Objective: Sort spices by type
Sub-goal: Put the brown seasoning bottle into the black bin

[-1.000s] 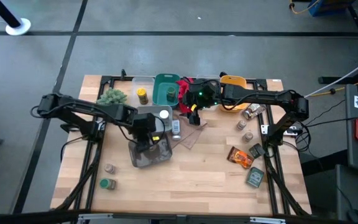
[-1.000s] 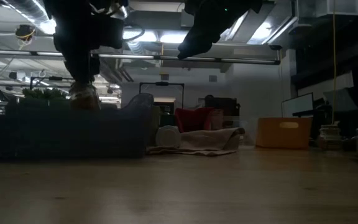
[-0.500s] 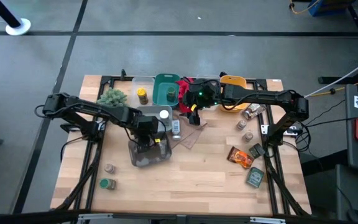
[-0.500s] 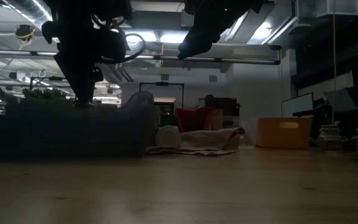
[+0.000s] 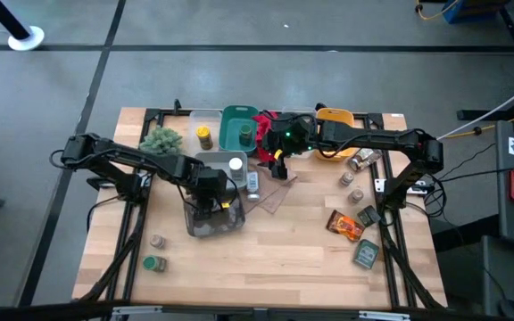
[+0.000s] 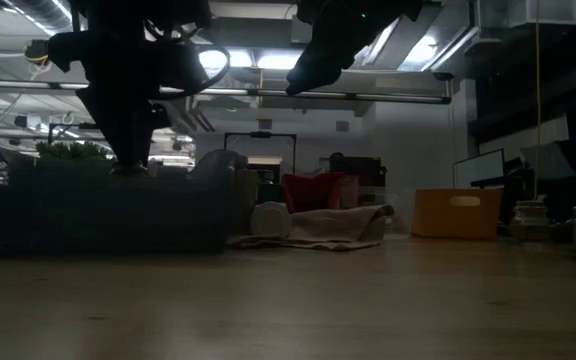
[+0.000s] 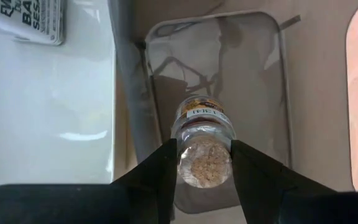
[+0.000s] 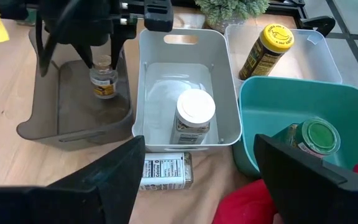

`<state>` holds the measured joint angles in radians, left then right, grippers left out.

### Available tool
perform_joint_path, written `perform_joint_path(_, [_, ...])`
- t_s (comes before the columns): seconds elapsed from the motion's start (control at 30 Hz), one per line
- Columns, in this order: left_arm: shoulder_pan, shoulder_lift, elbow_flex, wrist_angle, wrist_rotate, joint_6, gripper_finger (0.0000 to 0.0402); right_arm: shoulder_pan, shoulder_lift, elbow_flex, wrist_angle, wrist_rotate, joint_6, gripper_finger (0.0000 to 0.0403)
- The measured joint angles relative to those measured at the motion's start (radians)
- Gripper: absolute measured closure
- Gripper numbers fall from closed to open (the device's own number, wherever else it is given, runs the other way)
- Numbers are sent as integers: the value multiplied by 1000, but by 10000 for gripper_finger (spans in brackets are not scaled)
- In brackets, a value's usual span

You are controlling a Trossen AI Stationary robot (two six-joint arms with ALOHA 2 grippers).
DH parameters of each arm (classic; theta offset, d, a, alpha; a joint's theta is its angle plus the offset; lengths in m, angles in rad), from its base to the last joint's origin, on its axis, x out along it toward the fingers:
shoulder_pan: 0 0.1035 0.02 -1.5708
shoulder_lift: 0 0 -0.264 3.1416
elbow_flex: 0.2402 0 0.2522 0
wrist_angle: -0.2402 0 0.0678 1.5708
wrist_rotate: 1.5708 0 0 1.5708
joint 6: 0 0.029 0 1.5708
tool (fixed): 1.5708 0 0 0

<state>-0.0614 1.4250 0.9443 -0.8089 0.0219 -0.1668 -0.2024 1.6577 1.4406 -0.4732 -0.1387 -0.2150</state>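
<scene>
Inside the dark grey bin (image 8: 73, 106), the left gripper (image 7: 205, 163) pinches one small glass jar (image 7: 202, 134) of tan spice between its two fingers, the jar upright and low in the bin. Beside that bin stands a white bin (image 8: 188, 93) holding one jar with a white lid (image 8: 194, 115). Against the white bin's right wall, on a tan cloth (image 5: 270, 192), lies one labelled jar on its side (image 8: 163, 171). A clear bin (image 8: 297, 53) holds one yellow-lidded jar (image 8: 266, 50), and a teal bin (image 8: 309, 124) holds one green-lidded jar (image 8: 312, 140). That makes four bins, each with a single jar.

The right gripper (image 5: 277, 160) hangs above the red cloth (image 5: 264, 134) near the teal bin, its jaws spread wide and holding nothing.

On the table's left front corner sit two loose jars: one with a tan lid (image 5: 157, 242) and one with a green lid (image 5: 153, 263). On the right side are two small jars standing apart (image 5: 346, 179) (image 5: 356, 194), and what looks like a pair of jars lying together near the back (image 5: 362, 160), though the overhead view is too coarse to be sure of that count. Two flat packets lie toward the right front: one orange-brown (image 5: 345, 225) and one dark green (image 5: 367, 254). One small bushy plant (image 5: 161, 140) stands at the back left.
</scene>
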Motion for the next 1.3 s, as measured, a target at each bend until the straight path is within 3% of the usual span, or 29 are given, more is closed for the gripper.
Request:
perform_joint_path(0.4, [-4, 0, 0, 2, 0, 18, 271, 0, 0, 0, 0, 0, 0, 102])
perform_joint_path(0.73, [-4, 0, 0, 9, 0, 12, 212, 0, 0, 0, 0, 0, 0, 102])
perform_joint_path(0.9, [-4, -10, 0, 6, 0, 10, 206, 0, 0, 0, 0, 0, 0, 102])
perform_joint_path(1.13, [-4, -17, 153, -213, 13, -9, 211, 0, 0, 0, 0, 0, 0, 102])
perform_joint_path(1.3, [-8, -19, 250, -439, 120, -196, 212, 0, 0, 0, 0, 0, 0, 102])
